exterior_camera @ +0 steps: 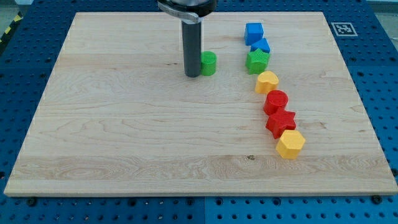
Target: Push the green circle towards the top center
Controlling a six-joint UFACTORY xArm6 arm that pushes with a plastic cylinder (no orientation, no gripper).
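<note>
The board (124,137) carries a block chain down its right half. My rod ends in my tip (193,75), no pincer, seemingly touching the green circle's (208,63) left side, near top-edge centre.

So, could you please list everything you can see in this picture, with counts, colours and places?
green circle: one, green, upper middle of the board, just to the view's right of my tip
blue cube: one, blue, top of the chain at the view's upper right
blue block: one, blue, shape unclear, just below the cube
green star: one, green, below the blue block
yellow block: one, yellow, rounded, below the green star
red block: one, red, rounded, below that
red star: one, red, lower in the chain
yellow hexagon: one, yellow, bottom of the chain
board: one, pale wood, on a blue perforated table
my tip: one, dark rod, at the green circle's left side
</note>
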